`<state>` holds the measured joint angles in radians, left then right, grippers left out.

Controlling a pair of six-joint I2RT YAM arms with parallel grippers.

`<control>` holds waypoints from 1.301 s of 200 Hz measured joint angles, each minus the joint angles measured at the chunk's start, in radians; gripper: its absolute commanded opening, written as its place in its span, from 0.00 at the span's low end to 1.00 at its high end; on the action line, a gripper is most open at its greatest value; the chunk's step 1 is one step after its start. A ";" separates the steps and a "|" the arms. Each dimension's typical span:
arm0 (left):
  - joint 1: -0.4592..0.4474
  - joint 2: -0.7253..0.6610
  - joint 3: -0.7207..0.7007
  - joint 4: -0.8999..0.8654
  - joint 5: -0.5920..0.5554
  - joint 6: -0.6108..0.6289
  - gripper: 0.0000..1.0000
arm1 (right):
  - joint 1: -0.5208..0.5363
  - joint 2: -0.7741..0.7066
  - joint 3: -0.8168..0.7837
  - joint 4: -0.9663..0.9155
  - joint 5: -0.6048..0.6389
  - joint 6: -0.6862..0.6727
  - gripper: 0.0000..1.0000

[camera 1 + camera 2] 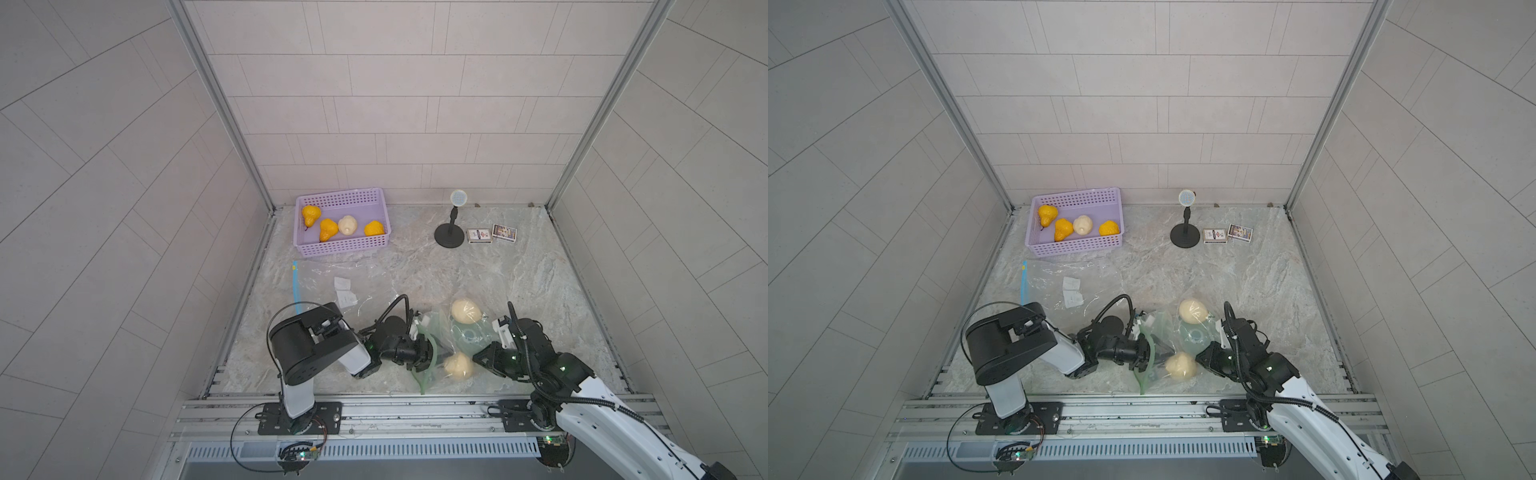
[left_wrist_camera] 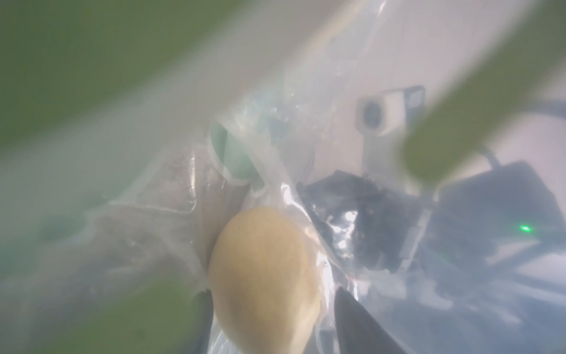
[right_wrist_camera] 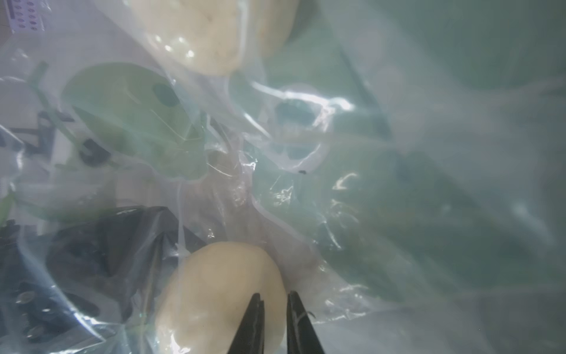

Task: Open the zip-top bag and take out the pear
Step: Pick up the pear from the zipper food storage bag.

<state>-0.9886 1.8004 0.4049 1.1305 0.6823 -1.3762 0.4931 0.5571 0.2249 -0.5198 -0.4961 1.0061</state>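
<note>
The zip-top bag (image 1: 440,332) (image 1: 1163,328) is clear greenish film with a green zip strip (image 1: 423,380), lying at the table's front middle. Two pale pears are inside it. The nearer pear (image 1: 459,365) (image 1: 1180,365) (image 2: 263,275) (image 3: 220,291) lies between my two grippers. The farther pear (image 1: 466,311) (image 1: 1192,311) (image 3: 214,30) sits behind it. My left gripper (image 1: 438,357) (image 1: 1160,358) (image 2: 274,294) reaches in through the bag's mouth, open, one finger on each side of the nearer pear. My right gripper (image 1: 476,356) (image 1: 1198,357) (image 3: 274,295) is outside the film with its tips a narrow gap apart against that pear.
A purple basket (image 1: 345,248) at the back left holds three orange pears and a pale one. A flat clear bag with a blue zip (image 1: 328,282) lies in front of the basket. A black stand (image 1: 449,237) and two small boxes (image 1: 480,235) are at the back right.
</note>
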 measured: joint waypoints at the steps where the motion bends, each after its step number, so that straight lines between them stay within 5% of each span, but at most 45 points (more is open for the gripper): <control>1: 0.000 -0.002 -0.001 0.000 0.000 0.001 0.73 | 0.003 0.004 -0.002 0.003 0.000 0.002 0.18; 57: -0.017 -0.030 -0.024 0.000 0.007 0.000 0.73 | 0.132 0.185 -0.033 0.193 0.045 0.079 0.16; 112: -0.025 -0.030 -0.076 0.003 0.009 0.000 0.73 | 0.148 0.272 -0.034 0.328 0.069 0.116 0.16; 160: -0.024 -0.029 -0.080 0.008 0.010 0.000 0.75 | 0.015 0.073 0.044 0.150 0.058 0.033 0.47; 198: -0.024 -0.029 -0.080 0.008 0.013 0.000 0.76 | -0.034 -0.061 0.046 0.084 -0.083 0.000 0.48; 260: -0.024 -0.029 -0.080 0.008 0.014 0.000 0.79 | 0.130 -0.181 -0.019 0.027 -0.154 0.044 0.49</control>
<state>-1.0126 1.7710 0.3252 1.1389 0.6960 -1.3766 0.6228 0.3763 0.2058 -0.4923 -0.6502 1.0500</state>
